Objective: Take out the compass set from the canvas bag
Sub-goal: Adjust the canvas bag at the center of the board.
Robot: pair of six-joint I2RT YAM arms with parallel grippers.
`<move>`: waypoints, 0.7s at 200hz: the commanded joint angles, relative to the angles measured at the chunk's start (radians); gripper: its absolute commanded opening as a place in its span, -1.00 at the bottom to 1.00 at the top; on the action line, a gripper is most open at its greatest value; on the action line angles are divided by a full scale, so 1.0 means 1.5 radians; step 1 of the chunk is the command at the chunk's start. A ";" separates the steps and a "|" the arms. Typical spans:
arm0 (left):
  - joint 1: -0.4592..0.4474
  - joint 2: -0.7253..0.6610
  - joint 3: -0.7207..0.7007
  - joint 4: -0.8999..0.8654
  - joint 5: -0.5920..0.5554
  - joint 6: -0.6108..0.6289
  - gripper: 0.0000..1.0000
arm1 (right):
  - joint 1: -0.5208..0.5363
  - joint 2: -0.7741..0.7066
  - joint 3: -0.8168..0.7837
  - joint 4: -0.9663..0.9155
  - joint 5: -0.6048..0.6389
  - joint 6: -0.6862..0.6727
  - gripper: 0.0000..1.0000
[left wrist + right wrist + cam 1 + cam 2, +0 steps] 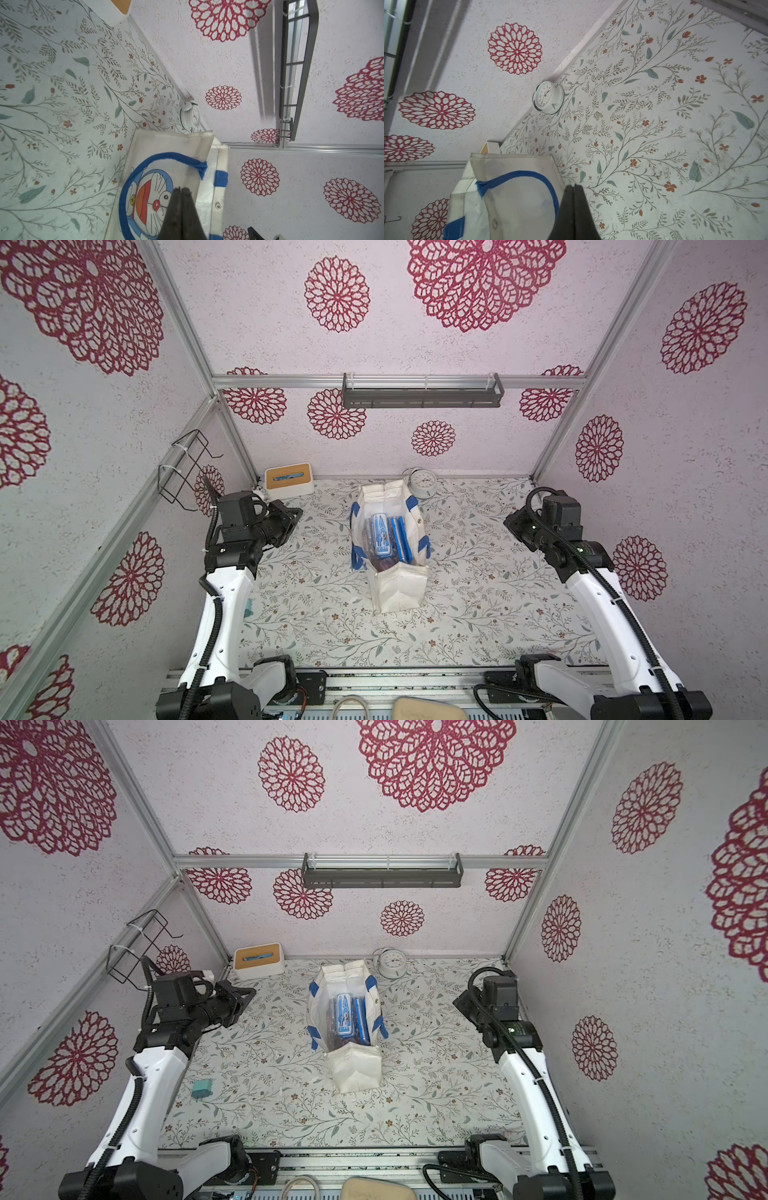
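Leans the left arm (pixel 226 593) and right arm (pixel 598 597) forward from the near side, wrists bent inward toward each other. Holds the left pincer (pixel 181 189) pressed together, empty; holds the right pincer (pixel 574 185) likewise, tips touching.

The canvas bag (pixel 401 589) is soft, matt, creased off-white cloth with woven blue straps; the compass set (pixel 380 533) inside has a glossy clear-and-blue plastic case. The counter (pixel 498 614) wears a smooth matt floral print, the tissue box (pixel 289 482) white plastic under a wood-look lid.
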 commanded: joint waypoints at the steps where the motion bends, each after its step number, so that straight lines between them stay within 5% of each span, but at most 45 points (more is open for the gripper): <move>1: -0.043 0.002 0.045 -0.042 -0.007 0.010 -0.78 | 0.003 0.043 0.042 0.021 -0.089 0.000 -1.00; 16: -0.076 0.019 0.085 -0.095 -0.027 0.036 -0.16 | 0.019 0.066 0.056 0.035 -0.122 -0.018 -0.97; 29: -0.101 0.030 0.110 -0.131 -0.048 0.052 0.24 | 0.038 0.071 0.070 0.044 -0.117 -0.030 -0.28; 47: -0.135 0.039 0.119 -0.147 -0.067 0.057 0.46 | 0.064 0.084 0.093 0.052 -0.127 -0.046 0.11; 56: -0.154 0.044 0.119 -0.153 -0.078 0.058 0.74 | 0.077 0.097 0.106 0.049 -0.132 -0.053 0.27; 71: -0.186 0.059 0.119 -0.162 -0.100 0.062 0.86 | 0.107 0.126 0.134 0.024 -0.127 -0.071 0.95; 104: -0.248 0.102 0.127 -0.168 -0.147 0.058 0.84 | 0.174 0.198 0.219 -0.056 -0.080 -0.116 0.98; 140: -0.286 0.148 0.149 -0.181 -0.173 0.059 0.79 | 0.220 0.327 0.429 -0.291 0.040 -0.138 0.98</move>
